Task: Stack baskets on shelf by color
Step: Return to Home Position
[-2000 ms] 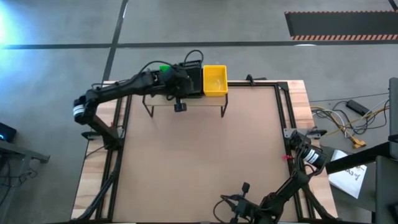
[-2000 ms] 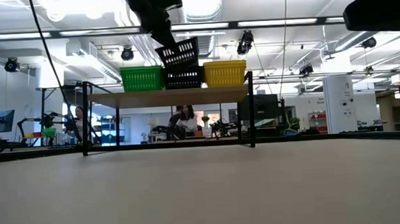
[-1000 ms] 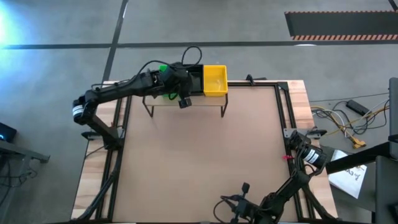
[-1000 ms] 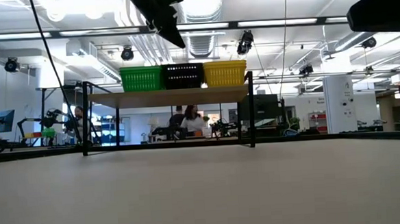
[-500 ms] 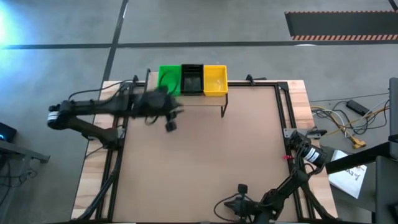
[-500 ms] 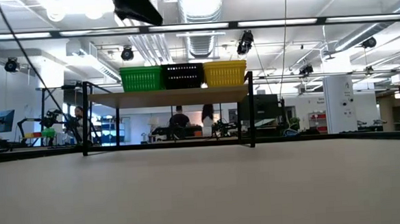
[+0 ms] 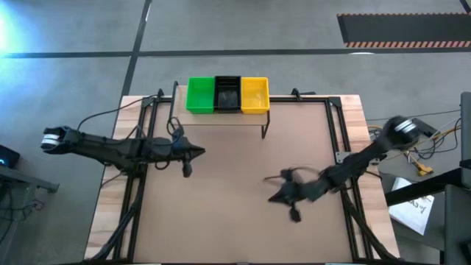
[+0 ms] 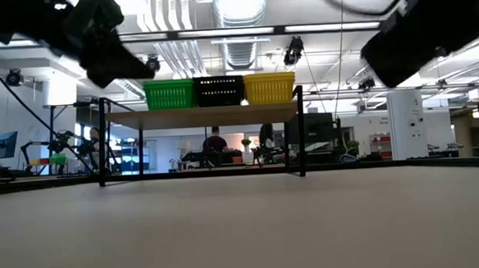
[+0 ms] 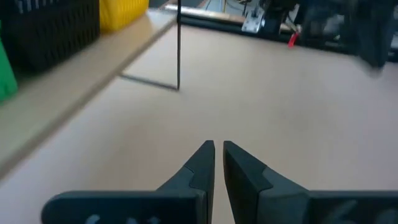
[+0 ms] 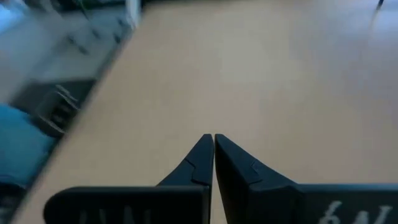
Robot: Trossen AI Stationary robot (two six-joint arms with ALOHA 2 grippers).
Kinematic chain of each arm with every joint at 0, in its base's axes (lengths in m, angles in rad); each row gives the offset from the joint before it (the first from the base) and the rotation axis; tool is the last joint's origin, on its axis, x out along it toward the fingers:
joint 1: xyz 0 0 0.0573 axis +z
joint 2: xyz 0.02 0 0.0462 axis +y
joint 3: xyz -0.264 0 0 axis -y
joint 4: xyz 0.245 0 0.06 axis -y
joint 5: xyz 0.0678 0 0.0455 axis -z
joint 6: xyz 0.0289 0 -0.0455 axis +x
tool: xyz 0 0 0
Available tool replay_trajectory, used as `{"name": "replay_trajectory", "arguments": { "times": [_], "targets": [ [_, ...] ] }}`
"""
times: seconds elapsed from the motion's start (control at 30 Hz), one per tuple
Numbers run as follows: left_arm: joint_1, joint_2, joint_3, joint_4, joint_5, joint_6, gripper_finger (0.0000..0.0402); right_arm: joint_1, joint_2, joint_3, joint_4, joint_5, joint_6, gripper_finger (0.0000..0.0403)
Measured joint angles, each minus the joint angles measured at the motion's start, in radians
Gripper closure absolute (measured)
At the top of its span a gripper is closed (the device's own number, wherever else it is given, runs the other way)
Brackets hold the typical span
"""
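Observation:
The green basket [image 7: 200, 96], the black basket [image 7: 227, 94] and the yellow basket [image 7: 255, 96] stand side by side, bottoms down, on the light-wood shelf [image 8: 201, 113] at the table's far edge. They also show in the low view: the green [image 8: 169, 94], the black [image 8: 219, 91] and the yellow [image 8: 269, 88]. My left gripper [image 7: 200, 152] hangs shut and empty over the table's left half, in front of the shelf; its fingertips [image 9: 218, 147] almost meet. My right gripper [image 7: 272, 197] is shut and empty over the table's right half [image 10: 214, 138].
The shelf's thin black legs [image 7: 265, 129] stand on the brown tabletop [image 7: 243, 169]. Black frame rails [image 7: 344, 140] run along the table's left and right sides. Cables lie off the table on the right [image 7: 412, 143]. People show far behind the shelf [image 8: 215, 143].
My left gripper has drawn back from the black basket on the shelf toward the table's left and near side, and has come down lower. My right arm has swung up from the table's near right corner out over its right half. The black basket has come down onto the shelf; the green and yellow baskets have stayed put.

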Motion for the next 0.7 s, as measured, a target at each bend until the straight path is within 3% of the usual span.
{"name": "replay_trajectory", "arguments": {
  "times": [0.33, 0.6, 0.7],
  "targets": [
    [0.0, -0.072, -0.135, 0.072, 0.005, -0.018, 0.0387, -0.046, -0.689, -0.325, 0.006, -0.045, -0.024, 0.0394],
    [0.003, -0.051, -0.24, 0.353, -0.003, 0.029, 0.0387, -0.053, -1.037, -0.497, -0.067, -0.05, -0.073, 0.0394],
    [0.003, -0.034, -0.28, 0.464, -0.005, 0.029, 0.0387, -0.088, -1.131, -0.501, -0.186, -0.096, -0.07, 0.0394]
  ]
}}
